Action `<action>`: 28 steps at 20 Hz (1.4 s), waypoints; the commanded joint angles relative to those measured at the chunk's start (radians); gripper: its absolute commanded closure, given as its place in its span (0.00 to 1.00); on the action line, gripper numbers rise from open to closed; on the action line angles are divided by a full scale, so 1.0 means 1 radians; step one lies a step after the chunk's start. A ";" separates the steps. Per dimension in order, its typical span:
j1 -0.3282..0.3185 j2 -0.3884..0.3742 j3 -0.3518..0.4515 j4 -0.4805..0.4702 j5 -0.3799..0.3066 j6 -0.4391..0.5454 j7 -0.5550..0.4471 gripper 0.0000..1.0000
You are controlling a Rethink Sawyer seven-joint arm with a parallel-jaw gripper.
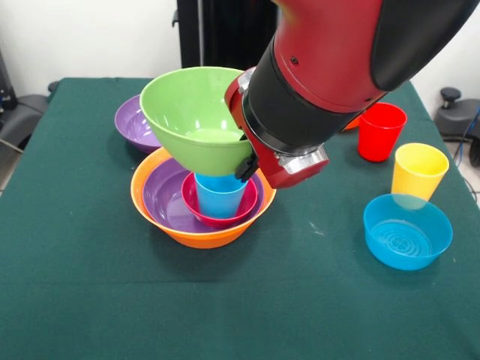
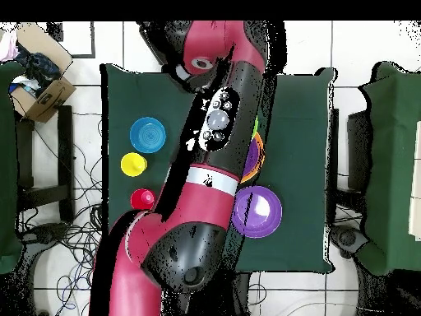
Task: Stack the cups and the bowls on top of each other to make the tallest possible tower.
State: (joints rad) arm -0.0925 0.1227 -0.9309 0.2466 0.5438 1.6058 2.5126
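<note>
The tower stands at table centre: a large orange bowl (image 1: 201, 234) holds a purple bowl (image 1: 163, 199), a small pink-red bowl (image 1: 229, 218) and the upright blue cup (image 1: 220, 199). My gripper (image 1: 246, 162) is shut on the right rim of the lime green bowl (image 1: 191, 120). It holds the bowl tilted, its base right at the blue cup's mouth. The arm hides most of the gripper. In the overhead view the arm covers the tower, and only slivers of the orange and purple bowls (image 2: 257, 156) show.
A second purple bowl (image 1: 133, 124) (image 2: 257, 211) sits behind the tower. The red cup (image 1: 380, 131) (image 2: 142, 198), yellow cup (image 1: 418, 171) (image 2: 133, 164) and small blue bowl (image 1: 407, 231) (image 2: 148, 134) stand on the other side. A sliver of the small orange bowl (image 1: 352, 124) shows behind the arm.
</note>
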 commanded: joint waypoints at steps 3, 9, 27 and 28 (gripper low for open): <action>-0.019 0.044 0.049 -0.050 0.011 -0.006 -0.103 1.00; -0.028 0.053 0.034 -0.070 0.030 0.014 -0.097 1.00; -0.030 0.062 0.018 -0.079 0.053 0.039 -0.091 1.00; -0.031 0.062 0.018 -0.079 0.053 0.039 -0.092 1.00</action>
State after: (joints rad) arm -0.1105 0.1587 -0.9408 0.1808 0.5819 1.6058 2.5126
